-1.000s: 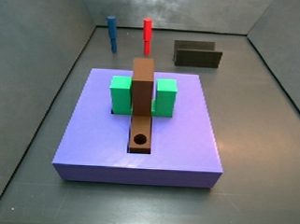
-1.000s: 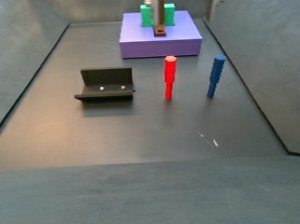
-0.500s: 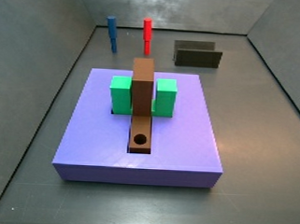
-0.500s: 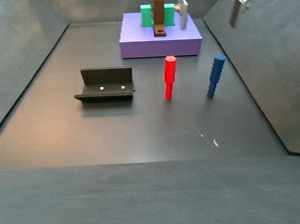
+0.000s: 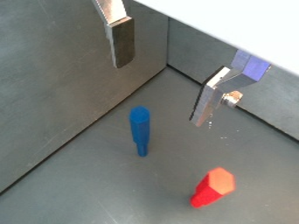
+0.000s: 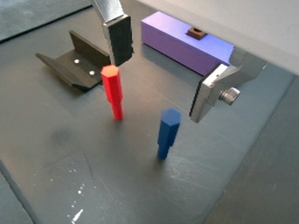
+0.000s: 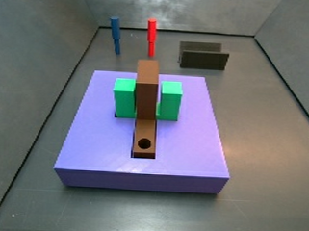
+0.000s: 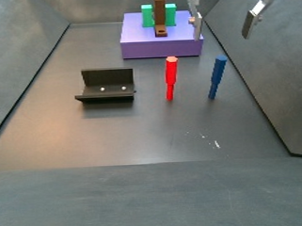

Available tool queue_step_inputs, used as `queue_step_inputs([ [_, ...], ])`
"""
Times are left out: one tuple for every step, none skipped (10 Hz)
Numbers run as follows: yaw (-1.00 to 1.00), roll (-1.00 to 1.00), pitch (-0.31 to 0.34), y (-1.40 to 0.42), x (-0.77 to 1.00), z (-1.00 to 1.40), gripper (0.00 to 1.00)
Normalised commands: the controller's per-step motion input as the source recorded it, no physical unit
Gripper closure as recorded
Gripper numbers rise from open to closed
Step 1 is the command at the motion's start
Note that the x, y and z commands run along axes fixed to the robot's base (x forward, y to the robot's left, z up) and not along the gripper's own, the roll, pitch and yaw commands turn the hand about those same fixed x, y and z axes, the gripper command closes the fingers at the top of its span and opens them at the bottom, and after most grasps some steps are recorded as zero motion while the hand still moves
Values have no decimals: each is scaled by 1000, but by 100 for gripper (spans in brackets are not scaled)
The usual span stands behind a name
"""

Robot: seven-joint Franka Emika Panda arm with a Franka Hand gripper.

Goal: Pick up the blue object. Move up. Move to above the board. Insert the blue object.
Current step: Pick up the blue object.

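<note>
Both wrist views show the gripper (image 5: 163, 74) spread wide, its two flat silver fingers (image 6: 117, 37) with dark pads holding nothing. Below and between them stands the thin blue cylinder peg (image 5: 139, 131), upright on the dark grey floor (image 6: 70, 157), not touched. In a side view only the finger tips (image 8: 252, 16) enter at the upper edge, above and a little beyond the blue peg (image 8: 217, 77); in the other side view both fingers and the gripper's underside are seen at the top.

The same-sized red peg (image 6: 112, 90) stands just beside the blue one, a small gap between them. Its top looks faceted in a wrist view (image 5: 218, 181).

A side view shows best the long narrow brown plank (image 7: 146, 106) with one round hole near its near end, clasped by a green block (image 7: 123, 97) on the large smooth lavender slab (image 7: 92, 144). The dark L-shaped fixture (image 8: 106, 86) stands on the floor, well apart from the pegs.
</note>
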Motion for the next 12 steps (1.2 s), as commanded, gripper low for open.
queue_step_inputs([
  [-51,0,-37,-34,0,-177,0],
  [-66,0,-69,-17,-46,-174,0],
  [-63,0,-67,0,-46,-146,0],
  [-23,-17,-73,0,-26,-109,0],
  [0,-43,-96,0,-31,-109,0],
  [0,-13,-79,0,-29,-91,0],
  [0,0,-11,-20,0,-89,0],
  [0,0,0,-71,26,-103,0],
  [0,0,7,-117,123,-126,0],
  [0,0,0,-100,29,-203,0],
  [0,0,0,-34,3,-226,0],
  [37,0,0,0,3,-329,0],
])
